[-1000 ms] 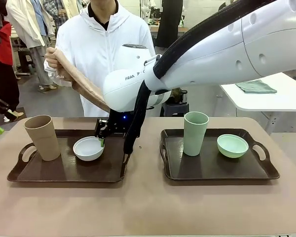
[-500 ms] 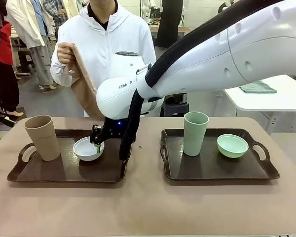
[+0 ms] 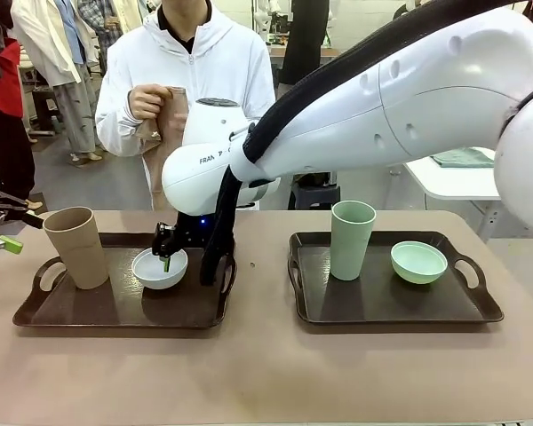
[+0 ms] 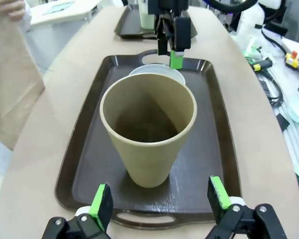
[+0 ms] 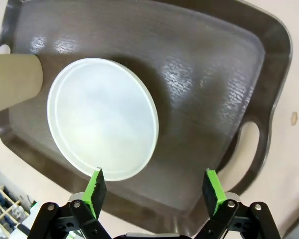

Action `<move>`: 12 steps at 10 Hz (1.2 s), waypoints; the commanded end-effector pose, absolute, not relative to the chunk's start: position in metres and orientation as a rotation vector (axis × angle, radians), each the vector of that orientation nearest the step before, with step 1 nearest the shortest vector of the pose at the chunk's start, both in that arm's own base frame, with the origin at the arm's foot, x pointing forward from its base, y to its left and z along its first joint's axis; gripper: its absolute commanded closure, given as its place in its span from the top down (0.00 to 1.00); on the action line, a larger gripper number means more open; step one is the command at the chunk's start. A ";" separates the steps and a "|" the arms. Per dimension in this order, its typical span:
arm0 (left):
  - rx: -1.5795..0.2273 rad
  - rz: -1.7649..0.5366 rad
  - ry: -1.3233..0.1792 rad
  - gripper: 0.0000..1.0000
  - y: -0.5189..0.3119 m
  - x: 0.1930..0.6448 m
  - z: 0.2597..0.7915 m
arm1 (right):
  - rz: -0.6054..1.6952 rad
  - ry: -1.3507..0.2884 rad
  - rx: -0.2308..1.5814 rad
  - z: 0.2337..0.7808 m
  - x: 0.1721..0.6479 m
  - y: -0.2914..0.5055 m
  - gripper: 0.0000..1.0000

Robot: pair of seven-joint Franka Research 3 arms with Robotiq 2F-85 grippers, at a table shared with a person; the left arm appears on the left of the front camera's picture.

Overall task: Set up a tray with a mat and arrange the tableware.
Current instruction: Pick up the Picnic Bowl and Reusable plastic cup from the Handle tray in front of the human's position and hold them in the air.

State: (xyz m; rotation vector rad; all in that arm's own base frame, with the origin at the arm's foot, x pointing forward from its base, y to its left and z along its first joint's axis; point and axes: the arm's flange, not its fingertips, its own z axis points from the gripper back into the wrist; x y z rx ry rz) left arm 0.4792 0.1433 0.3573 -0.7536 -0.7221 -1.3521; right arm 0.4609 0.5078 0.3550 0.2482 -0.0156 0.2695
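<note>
On the dark brown handled tray (image 5: 209, 74), the small white round bowl (image 5: 102, 117) sits mid-tray beside the tall tan plastic cup (image 4: 148, 129). Your right gripper (image 5: 153, 184) hangs spread open with one pad at the bowl's rim. Your left gripper (image 4: 159, 199) is open too, facing the cup from off the tray's end. The step appears to be grasping the bowl: pinch its rim squarely, then lift.

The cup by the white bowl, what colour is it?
The cup is tan, clearest in left wrist view.

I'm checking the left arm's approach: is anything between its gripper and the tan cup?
Nothing visible. The open left gripper faces the tan cup directly; only the tray's low near rim lies between them.
</note>
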 end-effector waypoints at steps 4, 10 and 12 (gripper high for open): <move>-0.754 -1.224 -0.810 1.00 0.131 0.495 0.354 | 0.237 -0.058 0.261 0.349 0.471 0.529 1.00; -0.779 -1.252 -0.781 1.00 0.128 0.496 0.347 | 0.250 -0.036 0.248 0.346 0.471 0.527 1.00; -0.819 -1.251 -0.865 1.00 0.120 0.496 0.340 | 0.239 -0.085 0.205 0.348 0.467 0.536 1.00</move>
